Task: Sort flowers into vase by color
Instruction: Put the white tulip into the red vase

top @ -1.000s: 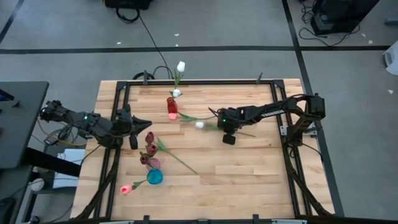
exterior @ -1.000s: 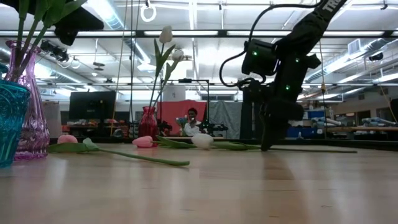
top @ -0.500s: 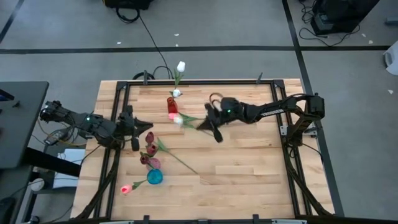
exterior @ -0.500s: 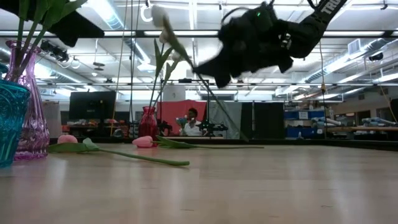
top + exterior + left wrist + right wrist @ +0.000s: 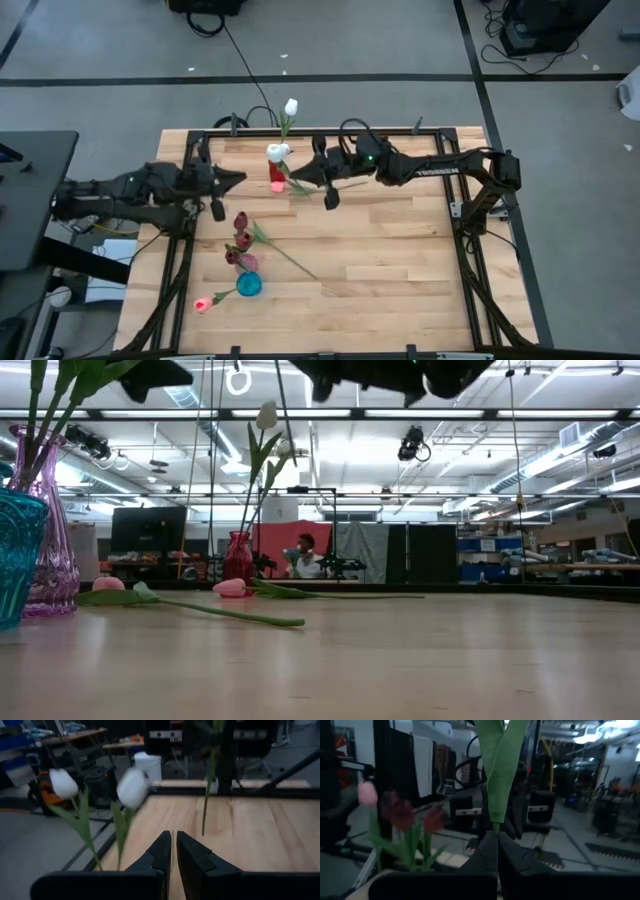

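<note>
Looking down from the high view, the right gripper, clamped on a white tulip by its stem, hangs just right of the red vase; the stem runs left from the gripper, its head over the vase mouth. The left gripper, pressed together and empty, waits left of the vase.

The low view shows the red vase far across the worktop.

The right wrist view shows the stem pinched between the fingers.
</note>
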You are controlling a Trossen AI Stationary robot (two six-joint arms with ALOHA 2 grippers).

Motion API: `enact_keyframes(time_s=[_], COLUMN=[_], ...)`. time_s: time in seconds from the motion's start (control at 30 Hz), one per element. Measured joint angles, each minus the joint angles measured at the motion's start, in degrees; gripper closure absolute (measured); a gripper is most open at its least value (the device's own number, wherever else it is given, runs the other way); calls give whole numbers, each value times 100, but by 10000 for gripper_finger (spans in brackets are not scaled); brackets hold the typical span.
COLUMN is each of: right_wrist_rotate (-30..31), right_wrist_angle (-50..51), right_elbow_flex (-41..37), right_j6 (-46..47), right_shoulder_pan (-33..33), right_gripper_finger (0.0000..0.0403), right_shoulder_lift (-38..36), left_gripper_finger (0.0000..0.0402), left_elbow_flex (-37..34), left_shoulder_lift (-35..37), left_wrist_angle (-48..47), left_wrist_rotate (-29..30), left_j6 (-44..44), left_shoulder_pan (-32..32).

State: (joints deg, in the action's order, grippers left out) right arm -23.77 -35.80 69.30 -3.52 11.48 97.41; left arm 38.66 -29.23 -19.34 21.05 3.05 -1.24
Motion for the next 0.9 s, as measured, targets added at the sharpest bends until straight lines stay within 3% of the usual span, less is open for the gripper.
enact_keyframes(time_s=[0.33,0.57,0.7,0.9], right_wrist_rotate=[56,385,493,531], right_wrist_angle=[18,-449,-598,-592], right_elbow_flex=[656,657,657,657], right_j6=[-196,-418,-424,-447], right_shoulder_pan=[16,38,66,71], right_gripper_finger=[398,398,398,398], right_shoulder_lift=[0,0,0,0], left_gripper_finger=[357,280,246,241], left_elbow_flex=[1319,1869,2255,2780], left_shoulder_lift=[-1089,-2063,-2603,-3101], left_wrist_angle=[145,238,274,293], left_wrist_rotate=[-1194,-2051,-2179,-2135], left_j6=[435,641,824,889], left_shoulder_pan=[1000,1109,1107,1139])
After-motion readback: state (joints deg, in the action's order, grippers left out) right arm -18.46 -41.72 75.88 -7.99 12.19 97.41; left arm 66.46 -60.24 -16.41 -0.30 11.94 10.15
